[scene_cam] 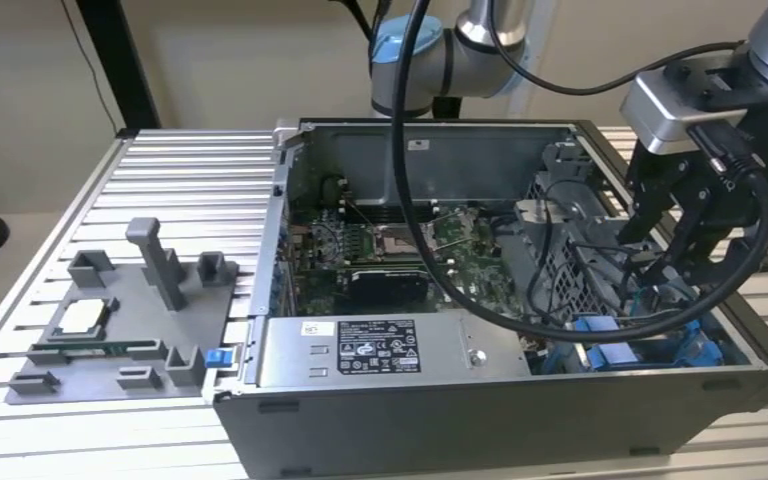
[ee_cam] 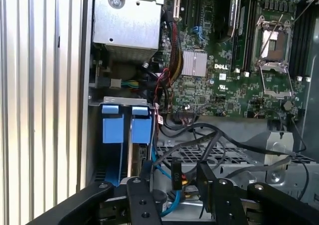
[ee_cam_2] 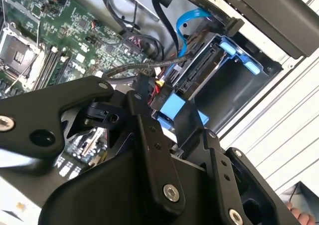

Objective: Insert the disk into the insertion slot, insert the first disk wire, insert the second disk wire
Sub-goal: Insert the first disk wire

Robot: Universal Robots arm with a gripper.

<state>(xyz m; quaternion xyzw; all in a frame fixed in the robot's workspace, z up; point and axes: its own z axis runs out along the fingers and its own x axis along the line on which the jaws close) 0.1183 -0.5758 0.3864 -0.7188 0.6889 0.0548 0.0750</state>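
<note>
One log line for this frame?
arm: gripper down inside computer case | nearest: two blue carrier frames at the case's corner | wires: black cables loose beside gripper

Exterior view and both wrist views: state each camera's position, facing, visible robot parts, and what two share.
Exterior view: off the arm, looking down into the open grey metal computer case; silver-blue robot arm and black claw show.
First wrist view: on the wrist, facing the green motherboard over the claw.
Second wrist view: on the wrist, facing the grey blue-clipped drive bay past the claw.
Shared: both wrist views show motherboard and claw.
</note>
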